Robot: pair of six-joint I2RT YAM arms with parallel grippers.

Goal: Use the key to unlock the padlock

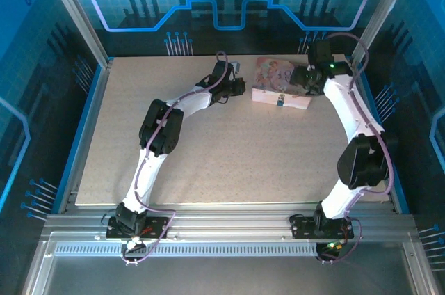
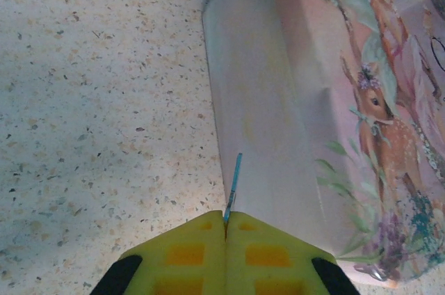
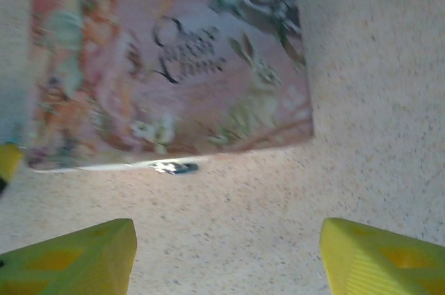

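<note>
1. left gripper: fingers pressed together, pinching the key, its blade short of a side wall of the pink box.
2. right gripper: fingers spread wide, holding nothing, over the table.
3. padlock: at the box's front edge.
4. lid: cursive script, too blurred to read.
5. box shut; contents hidden.

A pink illustrated box lies on the speckled beige surface, a tiny blue padlock at its near face; left pincer and right pincer flank it.
</note>
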